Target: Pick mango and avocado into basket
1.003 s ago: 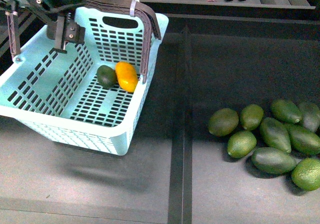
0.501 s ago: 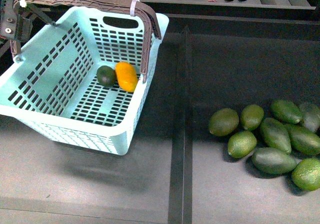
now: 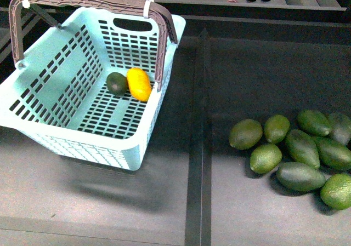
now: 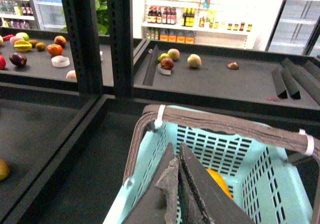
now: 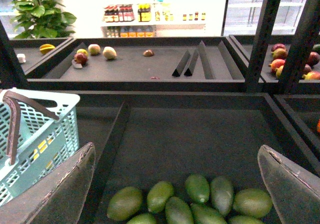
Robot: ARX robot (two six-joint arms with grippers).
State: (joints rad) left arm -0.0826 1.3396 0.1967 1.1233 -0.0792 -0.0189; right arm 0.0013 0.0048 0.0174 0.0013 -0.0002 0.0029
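The pale teal basket (image 3: 38,112) stands at the left of the shelf with its brown handle (image 3: 162,24) raised. On its floor the yellow-orange mango (image 3: 139,84) and the dark green avocado (image 3: 116,83) lie side by side, touching. Neither arm shows in the front view. In the left wrist view my left gripper (image 4: 176,147) is shut and empty above the basket (image 4: 260,159); part of the mango (image 4: 218,182) shows past its fingers, and the avocado is hidden. My right gripper (image 5: 176,151) is open and empty above the shelf's right part.
Several loose green avocados (image 3: 299,150) lie in a pile at the right, also seen under the right gripper (image 5: 197,188). A dark divider strip (image 3: 200,120) runs down the shelf's middle. Further shelves with fruit (image 4: 172,59) stand behind.
The left arm, which hung over the basket's far left corner a second ago, has pulled away to the left and out of the front view. Basket and fruit have not moved.
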